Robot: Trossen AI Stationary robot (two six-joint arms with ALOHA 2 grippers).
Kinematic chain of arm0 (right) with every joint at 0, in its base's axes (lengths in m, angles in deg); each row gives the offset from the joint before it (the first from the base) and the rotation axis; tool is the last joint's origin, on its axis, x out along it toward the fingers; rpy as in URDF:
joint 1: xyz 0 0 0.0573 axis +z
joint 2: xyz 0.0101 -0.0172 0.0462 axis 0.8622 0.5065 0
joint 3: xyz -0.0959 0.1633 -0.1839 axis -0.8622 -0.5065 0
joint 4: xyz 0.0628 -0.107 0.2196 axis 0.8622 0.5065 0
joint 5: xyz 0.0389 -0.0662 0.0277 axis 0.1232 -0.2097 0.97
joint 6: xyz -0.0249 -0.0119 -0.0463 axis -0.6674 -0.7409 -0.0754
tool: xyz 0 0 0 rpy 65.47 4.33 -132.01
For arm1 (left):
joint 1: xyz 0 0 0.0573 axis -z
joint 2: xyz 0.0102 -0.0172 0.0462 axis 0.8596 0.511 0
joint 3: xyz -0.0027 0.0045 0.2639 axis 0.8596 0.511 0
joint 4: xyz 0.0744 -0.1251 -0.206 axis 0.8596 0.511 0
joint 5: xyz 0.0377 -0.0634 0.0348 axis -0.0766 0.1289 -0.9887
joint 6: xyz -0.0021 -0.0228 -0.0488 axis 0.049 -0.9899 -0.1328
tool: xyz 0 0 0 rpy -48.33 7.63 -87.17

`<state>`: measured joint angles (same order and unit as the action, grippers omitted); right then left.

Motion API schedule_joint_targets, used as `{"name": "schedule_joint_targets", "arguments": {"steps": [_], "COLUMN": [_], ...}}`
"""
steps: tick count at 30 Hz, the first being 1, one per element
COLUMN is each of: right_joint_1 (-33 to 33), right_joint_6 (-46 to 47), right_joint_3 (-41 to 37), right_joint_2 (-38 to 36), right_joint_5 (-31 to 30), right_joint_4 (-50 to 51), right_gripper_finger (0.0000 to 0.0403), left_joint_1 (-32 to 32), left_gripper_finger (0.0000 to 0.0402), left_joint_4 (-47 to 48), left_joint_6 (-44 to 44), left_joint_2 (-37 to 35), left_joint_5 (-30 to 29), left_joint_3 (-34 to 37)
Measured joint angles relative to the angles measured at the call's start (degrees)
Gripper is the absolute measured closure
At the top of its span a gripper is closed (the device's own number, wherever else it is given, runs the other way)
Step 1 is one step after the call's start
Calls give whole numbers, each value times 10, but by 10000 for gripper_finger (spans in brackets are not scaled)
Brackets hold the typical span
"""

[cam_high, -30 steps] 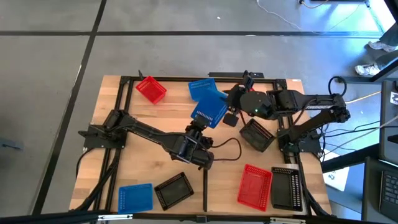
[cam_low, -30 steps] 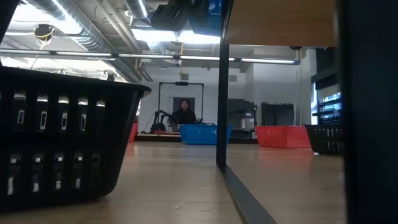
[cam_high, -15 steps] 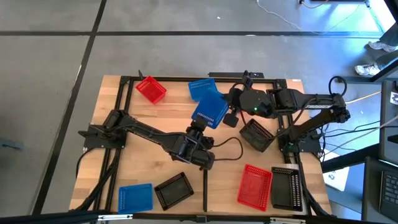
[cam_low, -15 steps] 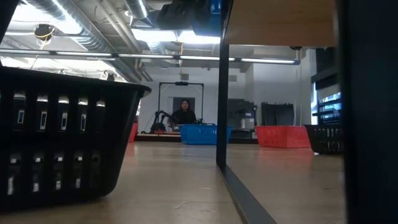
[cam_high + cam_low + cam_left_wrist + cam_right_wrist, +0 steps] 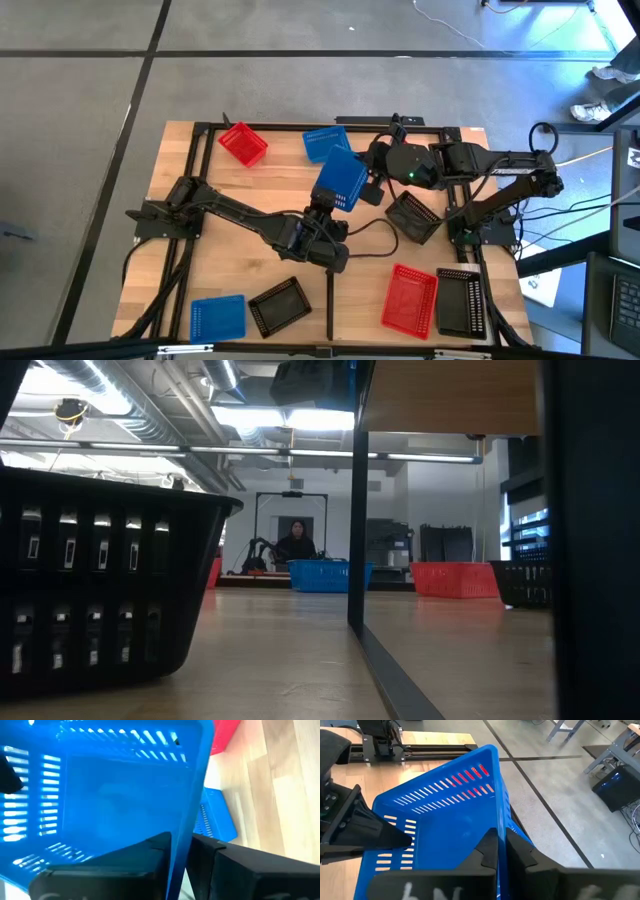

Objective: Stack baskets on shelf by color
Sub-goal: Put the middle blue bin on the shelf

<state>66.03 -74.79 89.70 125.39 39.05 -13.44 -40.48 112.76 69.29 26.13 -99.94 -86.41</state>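
A blue basket [image 5: 340, 180] hangs tipped above the table's middle, between my two grippers. My right gripper [image 5: 501, 839] reaches it from the right and is shut on it. My left gripper [image 5: 182, 842] comes from the near left. Its fingers stand slightly apart on either side of one of the basket's walls [image 5: 192, 795], and a sliver of light shows between that wall and one finger. A second blue basket [image 5: 322, 142] rests on its bottom at the table's far side. The shelf's pale panel [image 5: 450, 395] shows overhead in the low view. My right gripper pinches the held basket's latticed side wall at its rim [image 5: 501, 827] between its two fingers, one inside the basket and one outside. It comes slanting down from the table's right. The basket is lifted clear and tilted. My left gripper: whether a finger touches the wall, I cannot tell.
A red basket [image 5: 243, 143] sits far left and a black basket [image 5: 413, 217] lies right of centre under the right arm. Along the near edge are a blue [image 5: 218, 317], a black [image 5: 280, 305], a red [image 5: 410, 298] and another black basket [image 5: 462, 300]. A thin black bar [image 5: 329, 305] runs between them.
The held blue basket has tipped between the grippers. In the high view its latticed near wall showed before; now a plain blue face shows and the outline is shorter. Both arms have stayed in place, and the left wrist has rolled a little.
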Motion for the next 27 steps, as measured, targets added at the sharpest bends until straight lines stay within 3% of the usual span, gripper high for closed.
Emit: {"name": "schedule_joint_targets", "arguments": {"steps": [27], "right_joint_1": [1], "right_joint_6": [0], "right_joint_3": [0], "right_joint_2": [0], "right_joint_5": [1], "right_joint_4": [9], "right_gripper_finger": [400], "left_joint_1": [24], "left_gripper_finger": [359], "left_joint_4": [-1], "left_joint_6": [6], "left_joint_2": [0], "left_joint_5": [-2], "left_joint_3": [0]}}
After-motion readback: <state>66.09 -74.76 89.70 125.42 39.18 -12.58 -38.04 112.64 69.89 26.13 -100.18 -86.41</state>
